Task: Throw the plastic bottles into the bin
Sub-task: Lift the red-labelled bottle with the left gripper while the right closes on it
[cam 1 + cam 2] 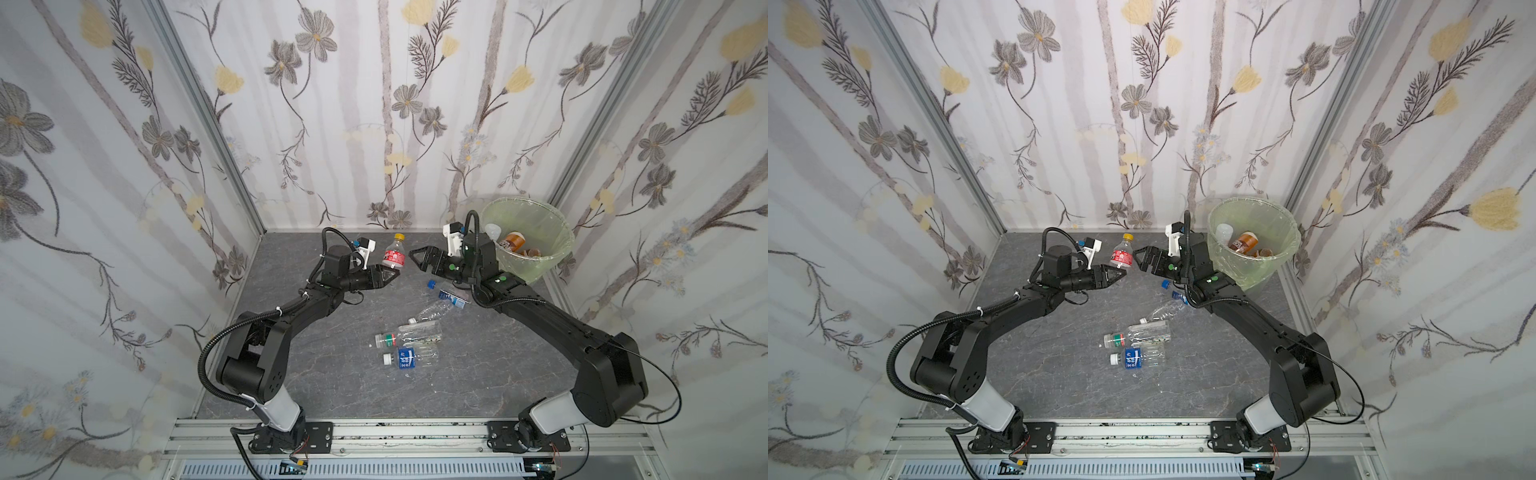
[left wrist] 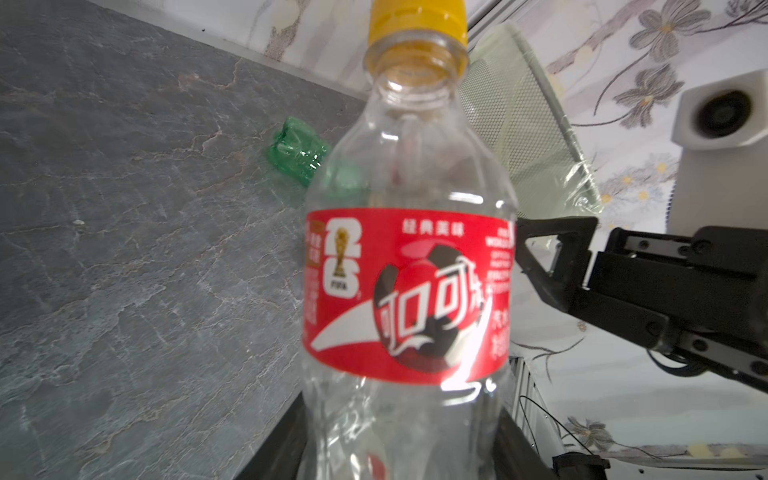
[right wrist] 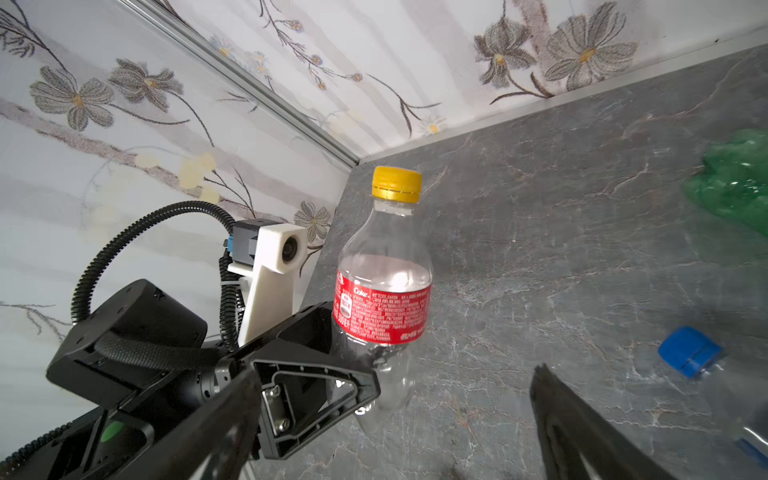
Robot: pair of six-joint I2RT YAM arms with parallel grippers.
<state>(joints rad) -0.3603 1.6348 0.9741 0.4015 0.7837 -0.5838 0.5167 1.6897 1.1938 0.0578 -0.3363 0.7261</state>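
A clear plastic bottle (image 1: 394,255) (image 1: 1122,255) (image 2: 407,282) (image 3: 384,299) with a red label and yellow cap is held upright above the table at the back middle. My left gripper (image 1: 392,272) (image 1: 1121,273) (image 2: 399,449) is shut on its lower end. Just right of the bottle, my right gripper (image 1: 417,259) (image 1: 1140,257) (image 3: 395,370) is open, jaws wide and facing it, nothing between them. The bin (image 1: 523,266) (image 1: 1254,270) (image 2: 519,124), lined with pale green plastic, stands at the back right behind the right arm. An orange-brown bottle (image 1: 514,241) (image 1: 1246,241) lies inside.
Several bottles lie mid-table: a blue-capped one (image 1: 451,296) (image 3: 690,351) under the right arm, a crumpled clear one (image 1: 432,311), a green-labelled one (image 1: 405,334) and a blue-labelled one (image 1: 409,357). A crushed green bottle (image 2: 297,153) (image 3: 735,183) lies near the bin. Floral walls close three sides.
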